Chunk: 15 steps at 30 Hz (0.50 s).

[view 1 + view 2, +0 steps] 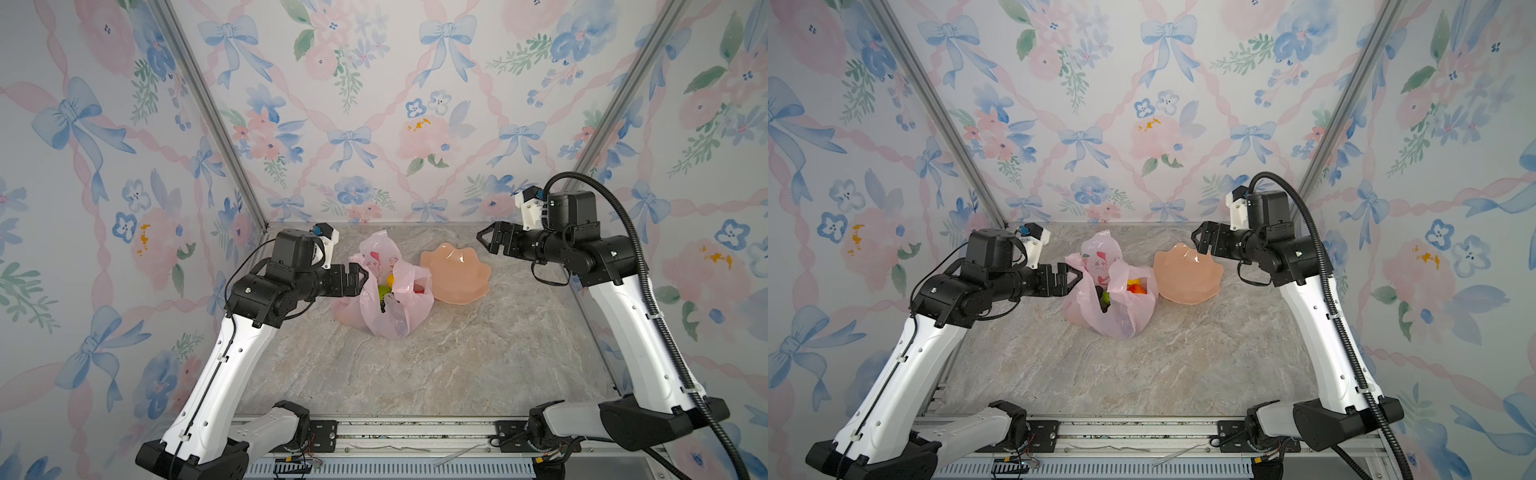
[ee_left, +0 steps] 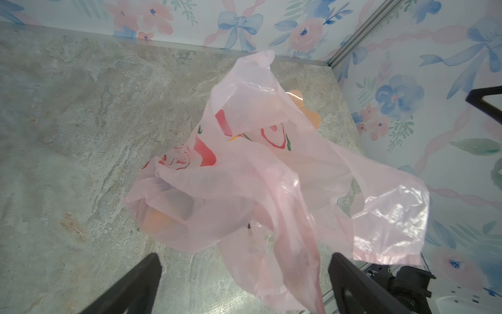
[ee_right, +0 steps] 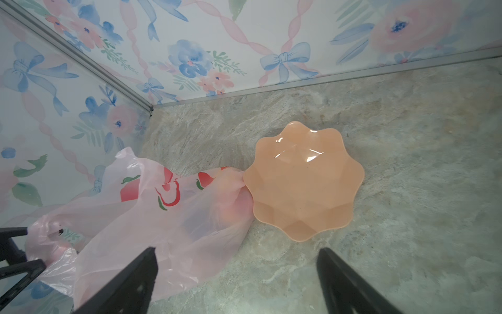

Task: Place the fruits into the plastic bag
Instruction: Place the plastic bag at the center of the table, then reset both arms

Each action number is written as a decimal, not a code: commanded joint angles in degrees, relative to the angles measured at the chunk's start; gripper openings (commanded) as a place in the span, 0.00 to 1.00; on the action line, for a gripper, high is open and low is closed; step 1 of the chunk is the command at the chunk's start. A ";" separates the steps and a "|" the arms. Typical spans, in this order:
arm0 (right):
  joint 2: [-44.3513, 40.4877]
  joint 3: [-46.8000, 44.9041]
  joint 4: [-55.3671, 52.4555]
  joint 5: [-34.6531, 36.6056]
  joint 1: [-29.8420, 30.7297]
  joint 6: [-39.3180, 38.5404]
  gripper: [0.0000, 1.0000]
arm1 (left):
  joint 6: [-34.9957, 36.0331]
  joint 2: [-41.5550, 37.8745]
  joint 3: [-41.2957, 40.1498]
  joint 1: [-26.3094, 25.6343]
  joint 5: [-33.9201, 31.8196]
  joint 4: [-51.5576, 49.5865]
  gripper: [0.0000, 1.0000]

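Pink translucent plastic, thin and crinkled, forms the one bag (image 1: 388,320), which is set upright and open-mouthed on the marbled surface (image 1: 415,374) toward the back, just beside the one peach dish (image 1: 455,270). Red-and-white prints are carried on its far side, and its handle loops are raised.

Two pincers are counted. The left pincer (image 1: 362,279) is held at the bag's left edge, spread wide and grasping nothing; in the left wrist view a loose fold of the bag (image 2: 244,176) hangs between its jaws without being pinched. The right pincer (image 1: 484,239) is held above the dish's right side, likewise spread wide and empty.

The fruits (image 1: 1135,286) are seen inside the bag only in the top views: a yellow piece (image 1: 390,280), a green piece (image 1: 383,292) and a red piece (image 1: 420,289) are made out through the mouth, with something dark below; a full count cannot be told.

In the left wrist view only a dim orange shape is shown through the plastic, and just a sliver of the dish (image 2: 307,108). In the right wrist view the whole dish (image 3: 304,185) is shown bare, with a fold of the bag (image 3: 163,217) against its rim.
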 commanded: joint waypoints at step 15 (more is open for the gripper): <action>-8.41 -27.96 24.35 0.94 -17.30 -0.17 0.96 | -1.78 -6.59 -9.42 11.80 -25.50 15.42 0.98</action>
